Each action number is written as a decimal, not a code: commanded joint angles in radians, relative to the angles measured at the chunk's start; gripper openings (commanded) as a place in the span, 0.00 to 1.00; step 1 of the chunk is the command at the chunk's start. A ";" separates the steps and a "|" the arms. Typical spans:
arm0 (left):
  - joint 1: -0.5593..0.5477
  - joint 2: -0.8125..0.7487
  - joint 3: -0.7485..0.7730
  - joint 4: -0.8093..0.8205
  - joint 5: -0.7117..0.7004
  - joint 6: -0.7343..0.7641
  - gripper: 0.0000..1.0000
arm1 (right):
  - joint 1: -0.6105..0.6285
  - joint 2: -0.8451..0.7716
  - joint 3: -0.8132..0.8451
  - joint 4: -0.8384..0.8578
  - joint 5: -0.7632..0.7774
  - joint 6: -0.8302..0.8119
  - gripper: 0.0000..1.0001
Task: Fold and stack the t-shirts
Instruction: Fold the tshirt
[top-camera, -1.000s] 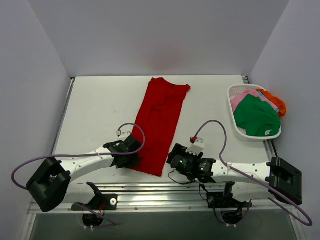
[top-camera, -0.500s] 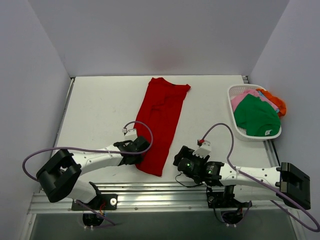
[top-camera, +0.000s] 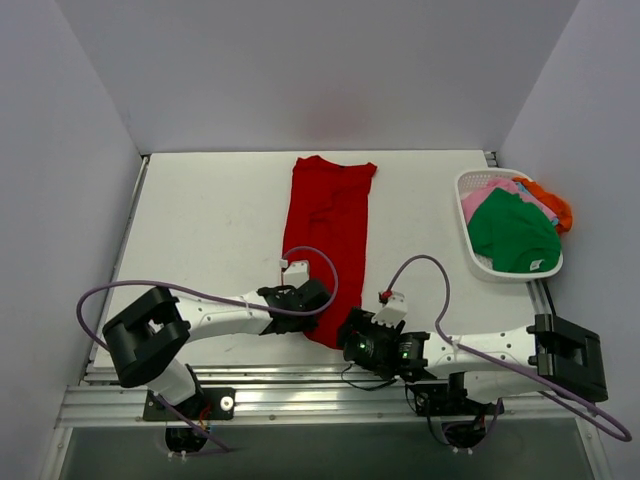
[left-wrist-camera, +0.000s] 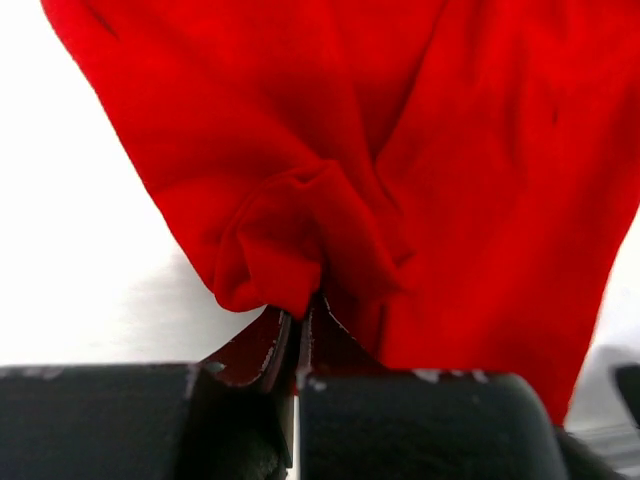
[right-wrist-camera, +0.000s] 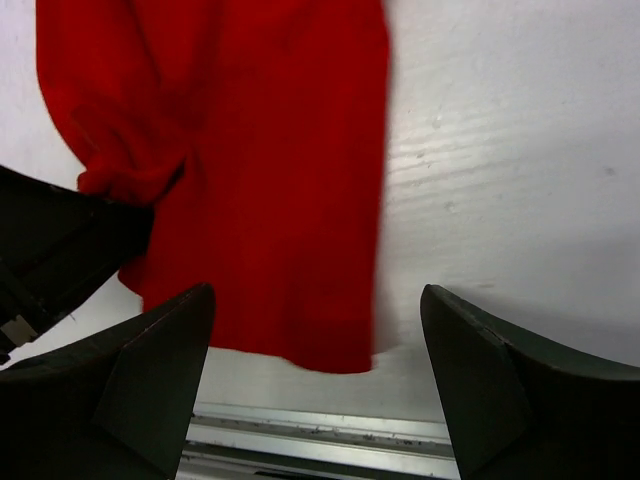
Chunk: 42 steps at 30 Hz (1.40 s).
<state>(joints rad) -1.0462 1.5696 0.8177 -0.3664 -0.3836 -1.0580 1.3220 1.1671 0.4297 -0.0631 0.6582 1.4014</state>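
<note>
the left gripper (left-wrist-camera: 298, 318) is pinched tight on the red t-shirt (top-camera: 330, 215), at the near left corner of the cloth. from its wrist camera the two dark jaws meet with a small wad of red fabric squeezed between their tips, and creases run away from the grip. the right gripper (right-wrist-camera: 315, 300) stands wide and holds nothing, its two fingers (right-wrist-camera: 150, 370) splayed over the shirt's near right corner, low above the hem. whether they touch the table i cannot tell. the two grippers sit close together at the near end of the shirt, the left one on its left edge, the right one just beside the bottom hem.

the shirt lies as a long narrow strip down the middle of the white table (top-camera: 200, 220), its far end near the back wall and its near end by the metal rail (top-camera: 300, 385) at the front. well apart from it, at the table's right edge, a white slatted basket (top-camera: 468, 250) holds the others: a green t-shirt (top-camera: 515, 235) on top, a pink t-shirt (top-camera: 482, 198) under it, and an orange t-shirt (top-camera: 552, 202) spilling over the far right rim.
</note>
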 joint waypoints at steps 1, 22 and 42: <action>-0.054 0.038 0.029 -0.037 0.084 -0.022 0.02 | 0.045 0.045 0.053 -0.033 0.066 0.080 0.79; -0.083 0.073 0.037 -0.048 0.049 -0.036 0.02 | 0.210 -0.018 0.038 -0.342 0.139 0.396 0.61; -0.081 0.066 0.037 -0.074 0.031 -0.037 0.02 | 0.220 -0.012 0.006 -0.392 0.179 0.476 0.48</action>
<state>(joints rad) -1.1259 1.6039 0.8574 -0.3748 -0.3435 -1.0889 1.5337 1.1618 0.4191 -0.3565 0.7620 1.8309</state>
